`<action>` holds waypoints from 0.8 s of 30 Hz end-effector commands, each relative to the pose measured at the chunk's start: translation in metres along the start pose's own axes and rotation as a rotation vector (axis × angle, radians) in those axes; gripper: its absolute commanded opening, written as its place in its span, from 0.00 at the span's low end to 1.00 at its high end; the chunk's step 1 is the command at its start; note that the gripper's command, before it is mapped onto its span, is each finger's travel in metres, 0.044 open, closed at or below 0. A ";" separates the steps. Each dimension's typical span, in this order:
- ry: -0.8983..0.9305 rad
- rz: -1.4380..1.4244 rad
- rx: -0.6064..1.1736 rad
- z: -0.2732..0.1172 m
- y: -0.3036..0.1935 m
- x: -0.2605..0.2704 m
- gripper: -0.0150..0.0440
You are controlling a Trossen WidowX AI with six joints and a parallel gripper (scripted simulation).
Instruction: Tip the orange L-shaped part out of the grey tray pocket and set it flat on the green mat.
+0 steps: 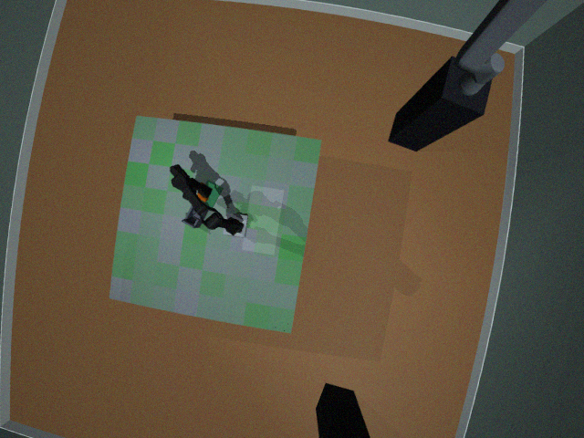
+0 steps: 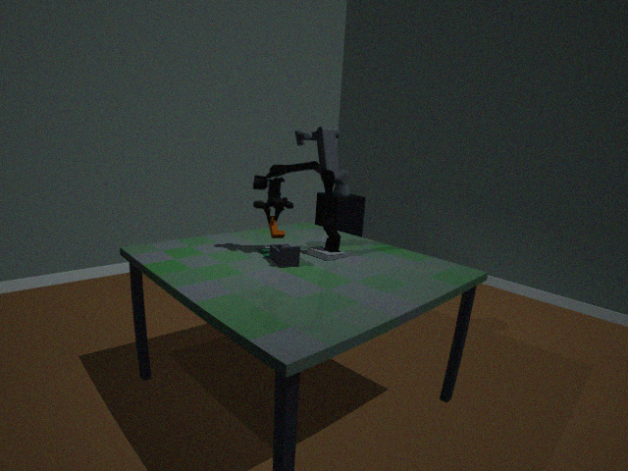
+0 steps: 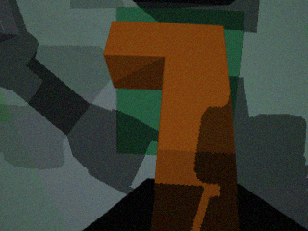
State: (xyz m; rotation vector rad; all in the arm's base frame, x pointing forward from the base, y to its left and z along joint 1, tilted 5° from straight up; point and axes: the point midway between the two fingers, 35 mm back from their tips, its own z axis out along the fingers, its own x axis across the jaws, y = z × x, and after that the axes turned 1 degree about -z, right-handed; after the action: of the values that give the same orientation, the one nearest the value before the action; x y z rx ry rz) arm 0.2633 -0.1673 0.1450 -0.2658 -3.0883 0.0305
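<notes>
The orange L-shaped part (image 1: pixel 202 195) (image 2: pixel 277 232) (image 3: pixel 185 91) hangs in the air from my gripper (image 2: pixel 273 219) (image 3: pixel 192 191), which is shut on its straight end. Its L-shaped end points down and away from the fingers, and the part looks steeply tilted in the exterior view. The green mat (image 1: pixel 213 194) (image 3: pixel 137 103) lies below the part in the wrist view, partly hidden by it and in shadow. The grey tray (image 1: pixel 192 219) (image 2: pixel 285 255) stands beside the mat. The part is out of the tray. The fingertips are hidden under the arm in the top view.
The arm's base stands on a pale plate (image 1: pixel 242 232) (image 2: pixel 320 253) on the green and grey checkered table (image 1: pixel 141 264) (image 2: pixel 349 304). A dark block with a grey arm-like shape (image 1: pixel 438 103) (image 2: pixel 349 213) stands beyond the table. Arm shadows cross the tabletop.
</notes>
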 end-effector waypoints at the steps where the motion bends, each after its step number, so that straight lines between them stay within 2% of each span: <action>1: 0.017 -0.005 -0.002 0.011 0.000 0.002 0.25; 24: 0.017 -0.005 -0.002 0.048 0.000 0.003 0.25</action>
State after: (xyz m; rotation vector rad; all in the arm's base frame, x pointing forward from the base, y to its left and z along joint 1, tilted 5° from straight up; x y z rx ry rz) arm 0.2613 -0.1681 0.1070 -0.2657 -3.0875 0.0300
